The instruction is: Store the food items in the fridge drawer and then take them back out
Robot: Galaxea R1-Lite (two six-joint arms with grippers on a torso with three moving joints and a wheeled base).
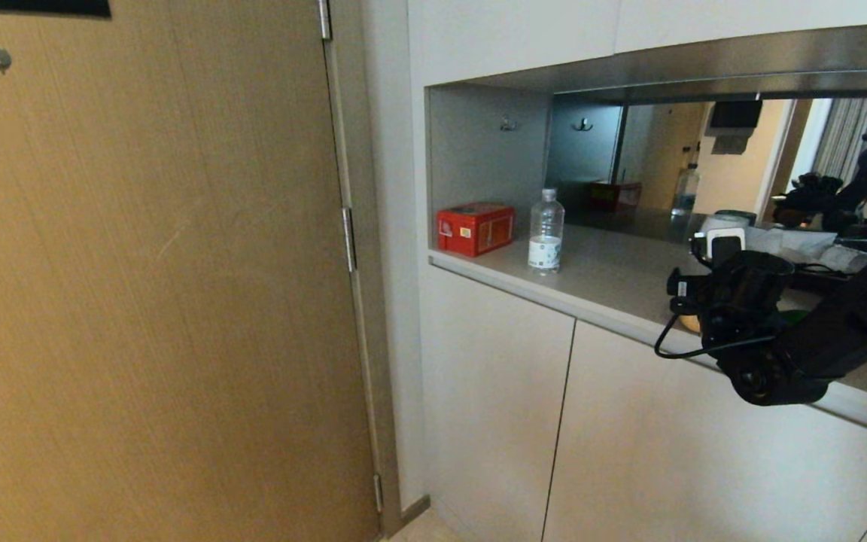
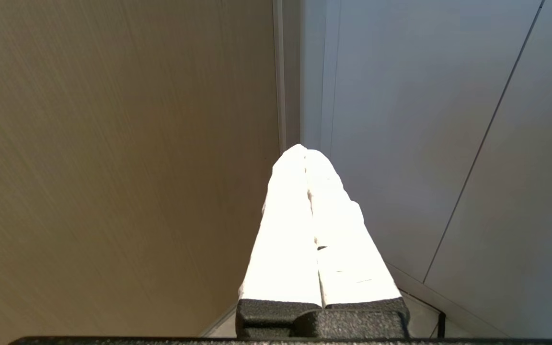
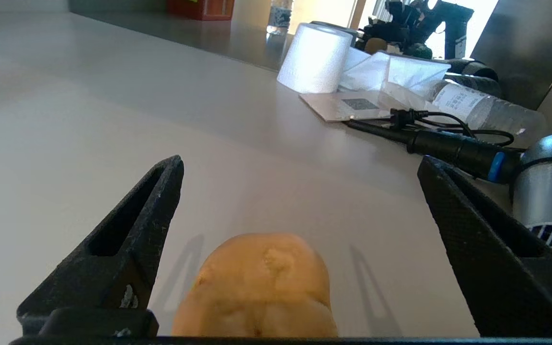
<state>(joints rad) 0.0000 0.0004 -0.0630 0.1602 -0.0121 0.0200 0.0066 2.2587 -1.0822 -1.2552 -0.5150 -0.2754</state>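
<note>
R gripper [image 3: 300,211] spread wide — black, textured wedge fingers [image 3: 127,239], nothing held. Potato [image 3: 257,292], tan, lumpy oval, sits between the fingers close to the palm, touching neither, on smooth pale counter [image 3: 89,120]. Beyond fingertips: white paper roll [image 3: 315,58], black cable [image 3: 429,139]. L gripper [image 2: 304,153] — white fingers pressed together, by wood-grain door [image 2: 113,143].

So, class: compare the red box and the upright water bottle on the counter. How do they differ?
The red box is opaque and squat with flat sides; the water bottle is clear, tall and round. The box sits nearer the alcove's left wall, the bottle farther to the right. Both rest on the same counter, apart.
</note>
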